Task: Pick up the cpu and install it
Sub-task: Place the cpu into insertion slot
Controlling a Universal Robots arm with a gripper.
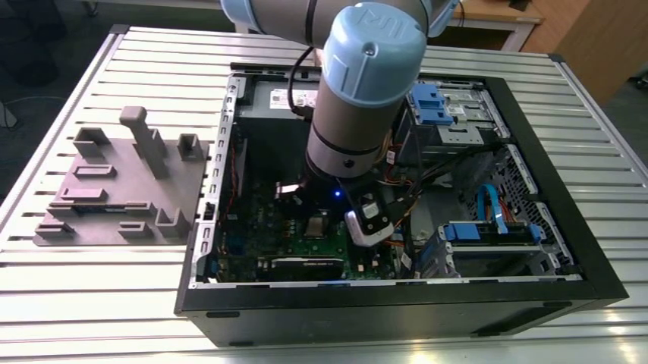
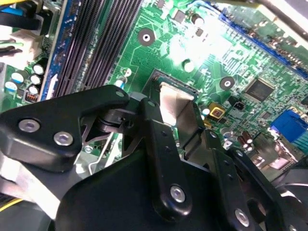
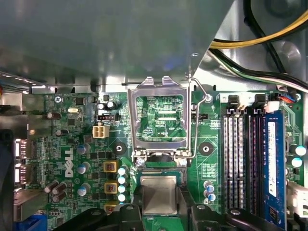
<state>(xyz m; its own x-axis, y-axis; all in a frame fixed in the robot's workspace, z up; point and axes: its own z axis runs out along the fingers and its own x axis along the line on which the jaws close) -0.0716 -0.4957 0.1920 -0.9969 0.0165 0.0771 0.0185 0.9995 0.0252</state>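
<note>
Partly hidden behind the gripper (image 3: 160, 208), the cpu (image 3: 159, 192) lies over the motherboard (image 3: 72, 139).

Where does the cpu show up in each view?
Exterior view: a small silver square just below the gripper; the gripper hangs over the motherboard there.
First wrist view: cpu, a silver square beside the open socket bracket.
Second wrist view: silver plate at the gripper's tip.
Shared landmark: black memory slots in both wrist views.
</note>
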